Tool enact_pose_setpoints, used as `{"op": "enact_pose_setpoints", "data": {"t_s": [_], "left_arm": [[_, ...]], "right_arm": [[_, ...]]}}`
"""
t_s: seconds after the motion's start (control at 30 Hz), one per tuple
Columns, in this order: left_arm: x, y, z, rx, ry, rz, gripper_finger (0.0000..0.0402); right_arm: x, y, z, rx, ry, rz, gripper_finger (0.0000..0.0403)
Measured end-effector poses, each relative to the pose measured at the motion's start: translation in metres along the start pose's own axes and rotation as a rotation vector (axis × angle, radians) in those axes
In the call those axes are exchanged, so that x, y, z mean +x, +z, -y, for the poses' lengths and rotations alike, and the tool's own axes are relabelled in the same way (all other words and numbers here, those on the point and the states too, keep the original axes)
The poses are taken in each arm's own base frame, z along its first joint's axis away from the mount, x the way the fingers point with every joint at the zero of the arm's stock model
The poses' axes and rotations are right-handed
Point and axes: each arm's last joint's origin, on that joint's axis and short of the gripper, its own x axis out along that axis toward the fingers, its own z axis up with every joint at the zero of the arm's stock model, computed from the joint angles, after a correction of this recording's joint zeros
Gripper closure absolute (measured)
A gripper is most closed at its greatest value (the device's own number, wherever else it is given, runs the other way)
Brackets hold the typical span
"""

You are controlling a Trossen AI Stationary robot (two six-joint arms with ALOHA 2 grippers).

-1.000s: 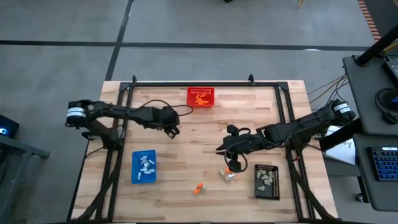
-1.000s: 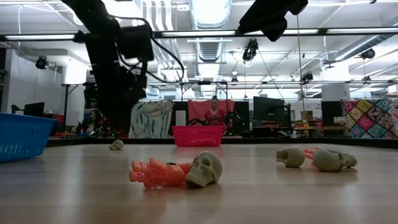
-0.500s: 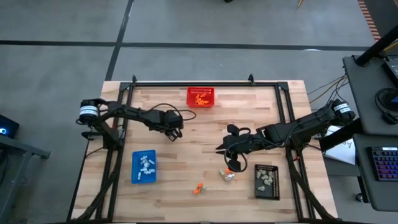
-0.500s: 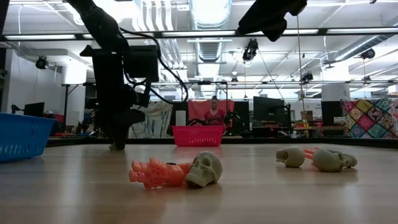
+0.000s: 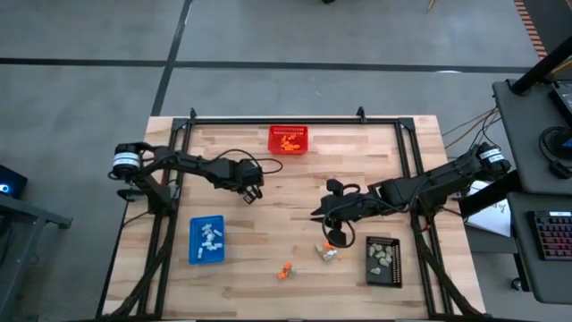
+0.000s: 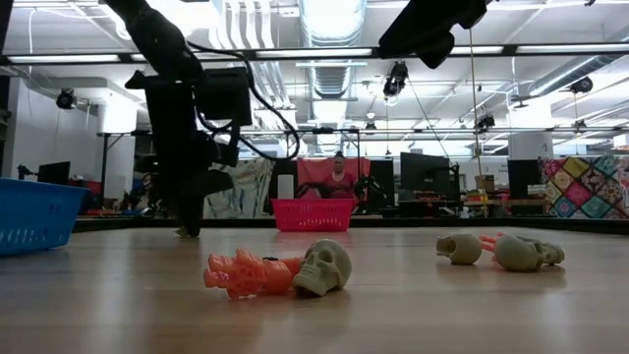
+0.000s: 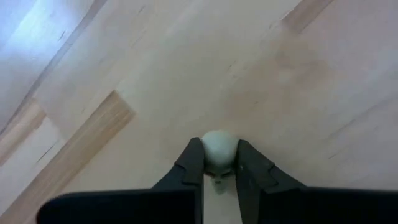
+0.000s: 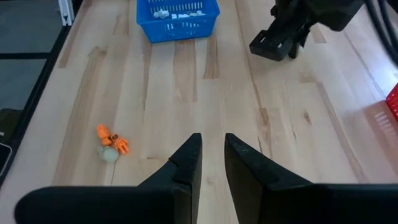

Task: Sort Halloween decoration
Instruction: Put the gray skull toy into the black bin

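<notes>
Plenty of bare wood on the table (image 5: 295, 183) between the arms, and the left gripper (image 7: 219, 163) is down on it, fingers clamped on a pale skull trinket (image 7: 219, 149). The right gripper (image 8: 212, 149) hangs mid-table, fingers slightly apart, nothing between them. Blue tray (image 5: 206, 240) holds white pieces, black tray (image 5: 383, 260) beige ones, red basket (image 5: 289, 139) orange; loose trinkets (image 5: 325, 251) lie near the front edge.

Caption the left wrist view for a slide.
Left gripper closed on a small pale skull trinket just above the bare wooden table.
</notes>
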Motion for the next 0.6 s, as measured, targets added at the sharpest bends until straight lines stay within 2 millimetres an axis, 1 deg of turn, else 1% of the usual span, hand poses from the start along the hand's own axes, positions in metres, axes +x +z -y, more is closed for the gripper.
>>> {"op": "enact_pose_setpoints", "data": {"t_s": [0.07,0.23,0.43,0.6], "left_arm": [[-0.007,0.002,0.005,0.006,-0.037,0.056,0.0385],[-0.038,0.008,0.023,0.052,-0.198,0.273,0.0379],[-0.079,0.012,0.043,0.109,-0.403,0.537,0.0375],[-0.108,0.014,0.063,0.233,-0.654,0.738,0.0375]], "right_arm": [[0.001,-0.003,0.0,-0.003,-0.002,-0.008,0.0344],[0.005,-0.01,0.003,0.006,-0.048,0.015,0.0342],[0.009,-0.016,0.004,0.006,-0.05,0.035,0.0343],[0.009,-0.013,0.004,-0.014,-0.071,0.069,0.0342]]}}
